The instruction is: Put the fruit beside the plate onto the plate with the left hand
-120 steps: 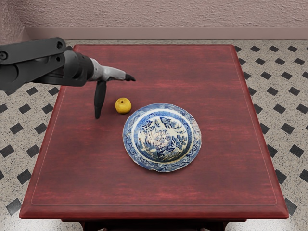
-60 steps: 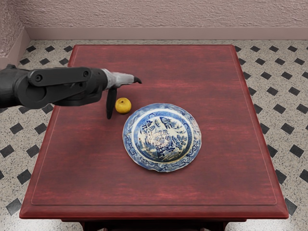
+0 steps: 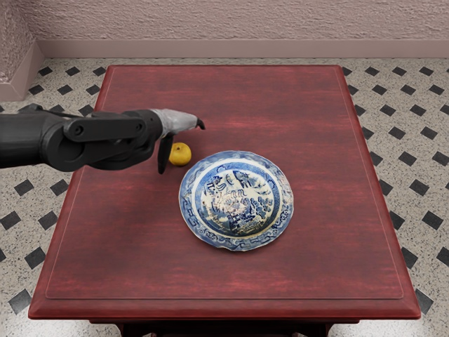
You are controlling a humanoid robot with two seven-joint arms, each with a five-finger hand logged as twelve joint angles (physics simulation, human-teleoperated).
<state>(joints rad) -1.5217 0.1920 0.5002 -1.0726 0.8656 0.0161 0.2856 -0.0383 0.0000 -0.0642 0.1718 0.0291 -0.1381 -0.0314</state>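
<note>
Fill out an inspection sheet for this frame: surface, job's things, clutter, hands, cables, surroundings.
Surface: dark red wooden table, level, with a raised edge.
Job's things: yellow fruit on the table just beyond the upper-left rim of the blue-and-white plate, apart from it; nothing lies on the plate.
Clutter: nothing seen.
Hands: left hand above the fruit, fingers spread, one finger hanging down at the fruit's left side; contact cannot be told; nothing held. Right hand not in view.
Cables: nothing seen.
Surroundings: speckled floor with black diamond tiles; pinkish textured wall behind.
</note>
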